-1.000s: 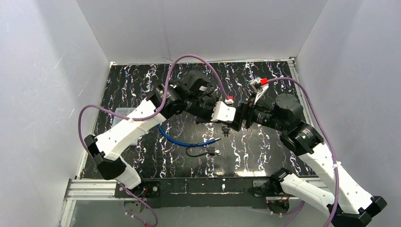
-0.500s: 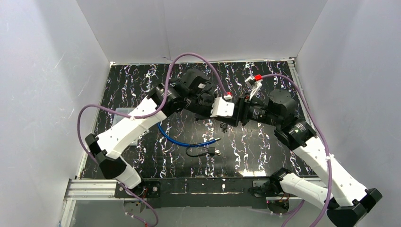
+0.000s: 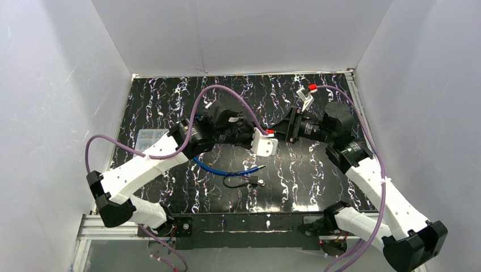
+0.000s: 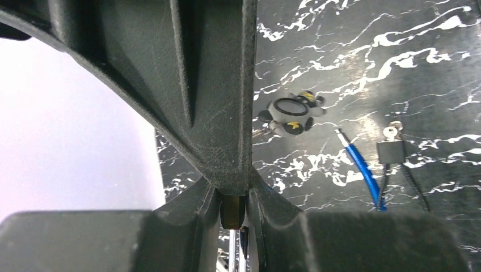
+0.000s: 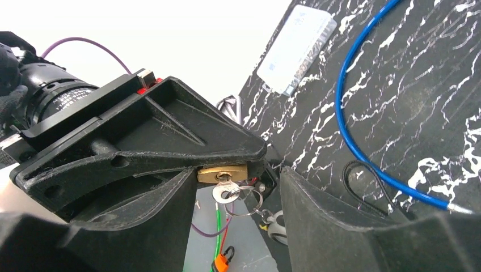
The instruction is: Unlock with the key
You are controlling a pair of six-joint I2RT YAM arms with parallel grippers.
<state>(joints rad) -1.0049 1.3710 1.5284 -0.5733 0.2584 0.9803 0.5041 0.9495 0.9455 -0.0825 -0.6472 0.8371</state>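
Two arms meet over the middle of the black tabletop (image 3: 317, 175) with its white streaks. Close to the left edge lies a small clear box (image 3: 148, 137).

Next comes the left pincer (image 4: 232, 198). It is pressed tight on a little gold padlock (image 5: 222, 173) and holds it up in the air, off the tabletop. A silver key (image 5: 226, 192) sticks in the bottom of the padlock, and a thin key ring (image 5: 250, 202) hangs from the key.

Under the arms, closer to the near edge, lies a blue cable (image 3: 221, 170), bent like a smile. Just beside its right end is a thin black cord (image 3: 237, 181) with a small black block on it. The left wrist view also shows a small round grey thing (image 4: 290, 110) with yellow and black bits. It hangs from the key ring, apart from the blue cable.

On the right, the right pincer (image 5: 238, 190) faces the padlock. Its two fingers (image 5: 334, 226) are spread wide, one on each side of the key. In the right wrist view, neither finger touches the key.
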